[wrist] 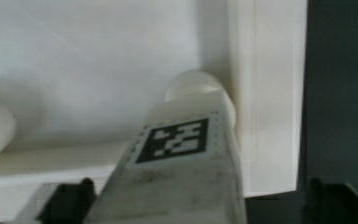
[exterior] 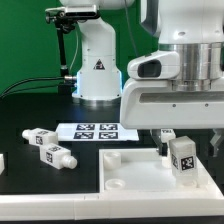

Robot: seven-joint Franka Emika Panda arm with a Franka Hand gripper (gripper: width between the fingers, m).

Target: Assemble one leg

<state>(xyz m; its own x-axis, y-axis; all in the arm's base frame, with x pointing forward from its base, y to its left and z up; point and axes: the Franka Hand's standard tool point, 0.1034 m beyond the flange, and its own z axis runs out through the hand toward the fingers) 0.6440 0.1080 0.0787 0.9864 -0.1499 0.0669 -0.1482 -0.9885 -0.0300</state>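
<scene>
My gripper [exterior: 184, 146] hangs over the near right corner of the large flat white square panel [exterior: 140, 178]. It is closing on a leg [exterior: 183, 158], a stubby white block with a black-and-white tag, standing upright with its lower end at the panel's corner. In the wrist view the leg [wrist: 179, 150] is in the gap between the dark fingers [wrist: 69, 203] of my gripper [wrist: 197, 205], and its rounded tip points at the panel [wrist: 87, 70] near its edge. Two more legs [exterior: 40, 137] [exterior: 57, 155] lie on the black table at the exterior view's left.
The marker board [exterior: 93, 131] lies behind the panel, in front of the robot base [exterior: 97, 65]. A small tagged white piece [exterior: 166, 134] shows just behind my gripper. A white part [exterior: 3, 161] is cut off at the exterior view's left edge.
</scene>
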